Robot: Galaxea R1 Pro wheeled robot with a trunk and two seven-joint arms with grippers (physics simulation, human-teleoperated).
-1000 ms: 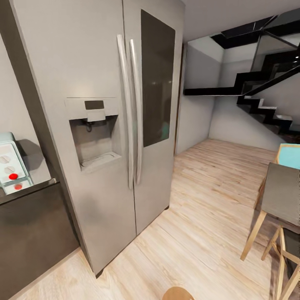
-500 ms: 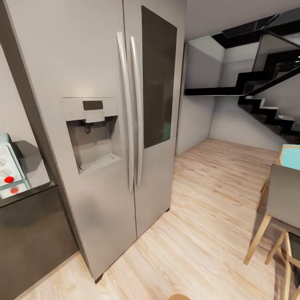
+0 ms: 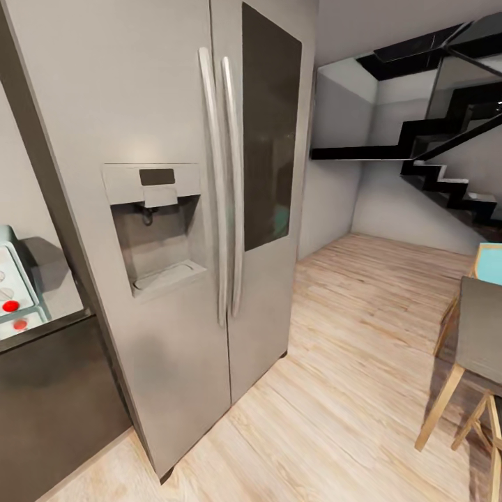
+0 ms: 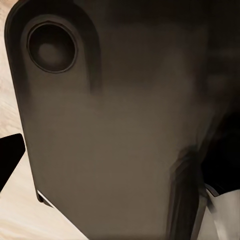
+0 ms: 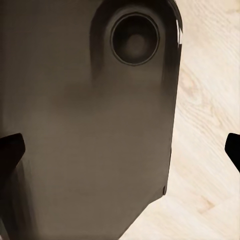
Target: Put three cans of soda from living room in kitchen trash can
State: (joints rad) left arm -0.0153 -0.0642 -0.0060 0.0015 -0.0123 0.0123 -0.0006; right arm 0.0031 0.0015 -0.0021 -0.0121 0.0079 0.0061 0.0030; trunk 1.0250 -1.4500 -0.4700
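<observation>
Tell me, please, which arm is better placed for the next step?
Neither yet: the head view faces the fridge and wood floor, both wrist views face the robot's dark body, so driving likely comes first.

The fridge (image 3: pixel 167 230) at the left of the frame has a brushed, matt grey metal skin, with polished handles (image 3: pixel 223 188) and a dark glossy panel (image 3: pixel 268 132) in its right door. The floor (image 3: pixel 348 362) is pale wood plank with visible grain, lightly sheened. At the upper right, the stairs (image 3: pixel 446 167) look black and smooth, and the stool legs (image 3: pixel 439 411) at the lower right are light bare wood.
</observation>
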